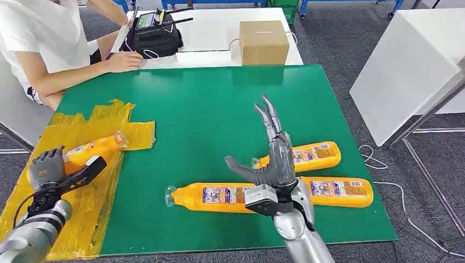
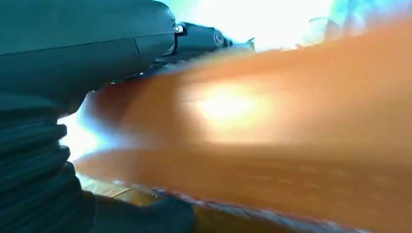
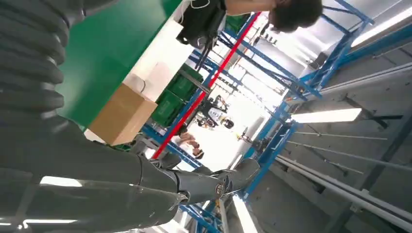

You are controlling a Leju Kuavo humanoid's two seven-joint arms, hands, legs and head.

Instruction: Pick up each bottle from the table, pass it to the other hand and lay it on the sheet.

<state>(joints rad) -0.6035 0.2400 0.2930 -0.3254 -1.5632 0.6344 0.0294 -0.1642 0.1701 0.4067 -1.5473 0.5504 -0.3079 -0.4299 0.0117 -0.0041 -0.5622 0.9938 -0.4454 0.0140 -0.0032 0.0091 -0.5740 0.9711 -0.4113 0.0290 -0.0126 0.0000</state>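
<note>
Three orange bottles lie on the green table (image 1: 208, 109): one long bottle (image 1: 211, 197) in front, a second bottle (image 1: 315, 155) behind my right hand, and a third bottle (image 1: 340, 192) at the right. My right hand (image 1: 274, 156) stands upright over them, fingers spread, holding nothing. A fourth bottle (image 1: 94, 148) lies on the crumpled yellow sheet (image 1: 82, 213) at the table's left. My left hand (image 1: 55, 170) is open around that bottle at its base end. The left wrist view has this bottle (image 2: 272, 136) as an orange blur between my fingers (image 2: 204, 39).
A person (image 1: 49, 49) sits at the far left with a forearm on the white table (image 1: 214, 30) behind. A black bag (image 1: 156, 35) and a cardboard box (image 1: 263, 41) stand there. A white cabinet (image 1: 406, 71) is at the right.
</note>
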